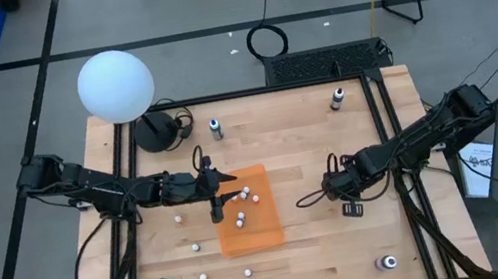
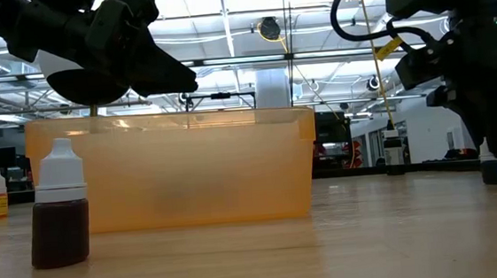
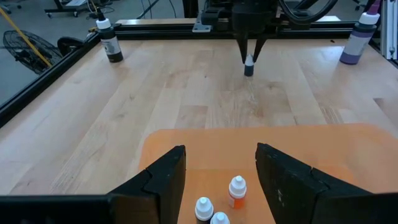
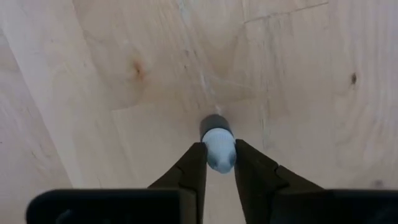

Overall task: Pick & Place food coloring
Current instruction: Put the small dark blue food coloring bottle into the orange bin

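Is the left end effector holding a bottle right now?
No, the left end effector hangs open above the orange bin, nothing between its fingers.

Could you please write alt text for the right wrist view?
Seen from above, the right pincer closes its two dark fingers around the white cap of a small dark-bodied food coloring bottle standing on the pale wooden tabletop.

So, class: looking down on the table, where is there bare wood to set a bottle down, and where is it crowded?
Bare wood lies between the orange tray and the right gripper, and toward the far edge between two dark-capped bottles. It is crowded inside the tray under the left gripper, where small bottles cluster.
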